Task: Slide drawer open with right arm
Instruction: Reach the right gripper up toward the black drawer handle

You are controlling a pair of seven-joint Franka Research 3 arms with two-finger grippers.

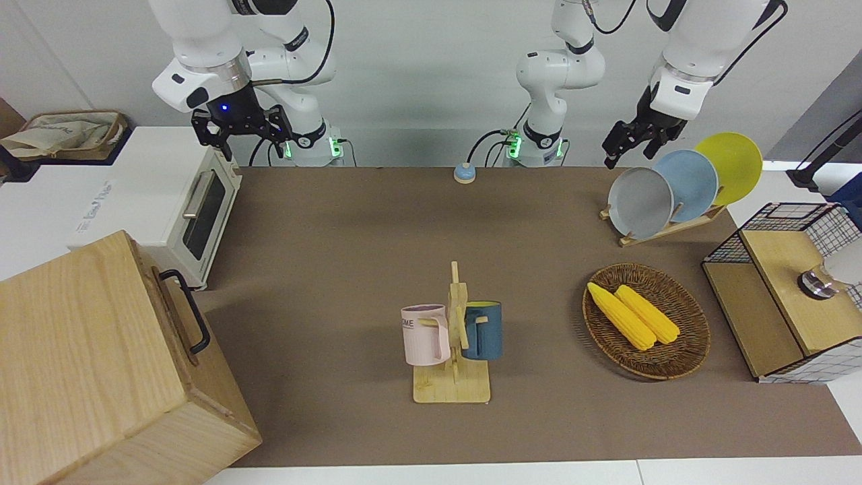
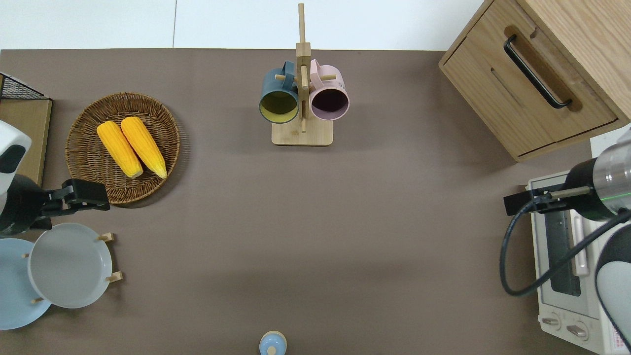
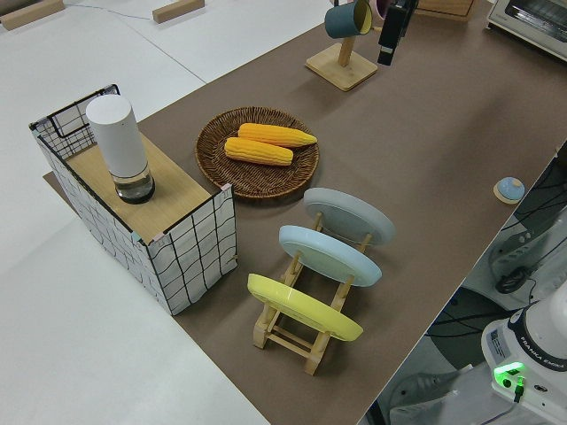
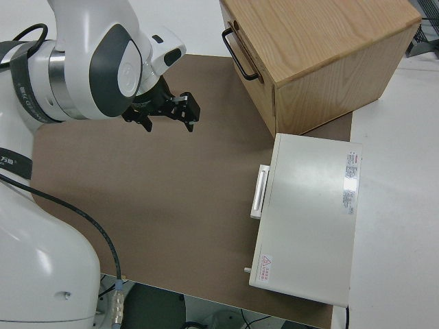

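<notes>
The drawer [image 2: 552, 111] is the shallow light-wood front with a black bar handle [image 2: 536, 72] in the big pale wooden cabinet [image 1: 81, 350] at the right arm's end of the table; it is shut. The handle also shows in the front view [image 1: 188, 310] and the right side view [image 4: 238, 52]. My right gripper [image 2: 512, 203], blue-lit at the wrist [image 1: 224, 106], is open and empty in the air over the table mat by the toaster oven's front corner, well short of the handle. It shows in the right side view [image 4: 168, 115]. The left arm [image 1: 677, 87] is parked.
A white toaster oven [image 2: 567, 266] stands nearer to the robots than the cabinet. A mug rack [image 2: 301, 133] with two mugs stands mid-table. A wicker basket [image 2: 88, 113] with two corn cobs, a plate rack [image 1: 630, 237] and a black-wire cabinet [image 1: 774, 296] are toward the left arm's end.
</notes>
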